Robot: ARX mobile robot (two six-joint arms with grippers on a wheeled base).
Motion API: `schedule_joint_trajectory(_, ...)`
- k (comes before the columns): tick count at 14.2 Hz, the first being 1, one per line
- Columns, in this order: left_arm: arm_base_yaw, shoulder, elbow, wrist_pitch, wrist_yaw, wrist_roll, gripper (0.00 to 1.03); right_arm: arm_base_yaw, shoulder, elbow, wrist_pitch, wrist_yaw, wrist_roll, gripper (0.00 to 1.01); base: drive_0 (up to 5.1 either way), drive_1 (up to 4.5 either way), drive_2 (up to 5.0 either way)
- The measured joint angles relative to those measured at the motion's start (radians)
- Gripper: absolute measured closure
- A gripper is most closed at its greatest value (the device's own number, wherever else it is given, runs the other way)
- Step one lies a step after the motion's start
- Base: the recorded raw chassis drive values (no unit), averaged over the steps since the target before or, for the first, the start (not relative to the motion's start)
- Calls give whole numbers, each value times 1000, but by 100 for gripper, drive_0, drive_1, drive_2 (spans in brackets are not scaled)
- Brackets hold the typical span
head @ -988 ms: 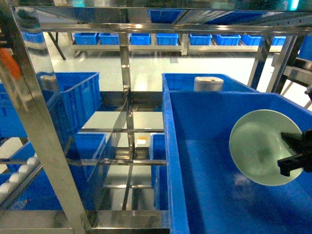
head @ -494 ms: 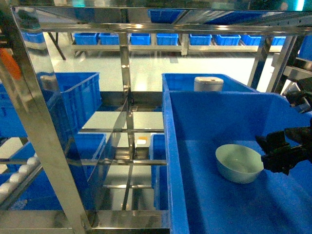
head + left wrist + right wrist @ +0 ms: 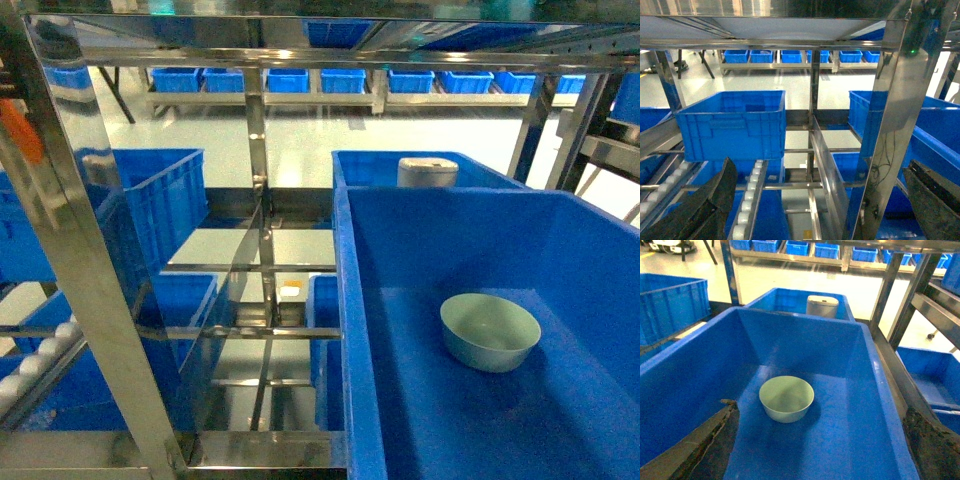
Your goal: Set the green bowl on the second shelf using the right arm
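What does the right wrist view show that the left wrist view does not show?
Only the right wrist view shows the small pale mint-green bowl, upright in the large deep blue plastic crate, and the white cylindrical container behind. Only the left wrist view shows white roller rails. Both show shiny steel rack posts and wide-open jaws at the bottom corners.

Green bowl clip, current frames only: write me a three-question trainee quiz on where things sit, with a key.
1. True or false: the green bowl rests upright on the floor of the large blue crate.
2. What sits in the smaller crate behind it? A) white container B) orange cup C) second bowl
3. Fill in: in the right wrist view the gripper's fingers are spread wide and hold ____.

Key: 1 true; 2 A, the white container; 3 nothing.
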Motion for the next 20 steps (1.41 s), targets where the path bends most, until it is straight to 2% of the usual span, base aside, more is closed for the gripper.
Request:
schedule_joint_trajectory(1, 0, 0, 0, 0, 0, 0, 5, -37, -167, -5, -139, -47, 15, 3, 0, 0, 0)
schedule_joint_trajectory(2, 0, 0, 0, 0, 0, 0, 5, -45, -316, -16, -265, -79, 13, 3, 0, 0, 0)
schedule_joint_trajectory(6, 0, 0, 0, 0, 0, 0, 5, -56, -478, -30, -419, -127, 12, 3, 0, 0, 0)
schedule_joint_trajectory(8, 0, 0, 0, 0, 0, 0, 5, -58, -543, -33, -476, -133, 12, 3, 0, 0, 0)
schedule_joint_trajectory(9, 0, 0, 0, 0, 0, 0, 5, -62, -648, -42, -568, -143, 11, 3, 0, 0, 0)
schedule_joint_trajectory(11, 0, 0, 0, 0, 0, 0, 5, -19, -768, -58, -674, -116, 13, 3, 0, 0, 0)
schedule_joint_trajectory(13, 0, 0, 0, 0, 0, 0, 5, 7, -792, -58, -699, -108, 14, 3, 0, 0, 0)
schedule_joint_trajectory(15, 0, 0, 0, 0, 0, 0, 5, 90, -906, -58, -740, -11, 12, 3, 0, 0, 0)
schedule_joint_trajectory(17, 0, 0, 0, 0, 0, 0, 5, 89, -905, -55, -742, 7, 13, 3, 0, 0, 0)
schedule_joint_trajectory(18, 0, 0, 0, 0, 0, 0, 5, 159, -937, -85, -649, 168, 47, 14, 0, 0, 0)
schedule_joint_trajectory(19, 0, 0, 0, -1, -2, 0, 5, 193, -970, -102, -633, 271, 74, 27, 0, 0, 0)
schedule_joint_trajectory(20, 0, 0, 0, 1, -2, 0, 5, 191, -971, -113, -632, 334, 89, 39, 0, 0, 0)
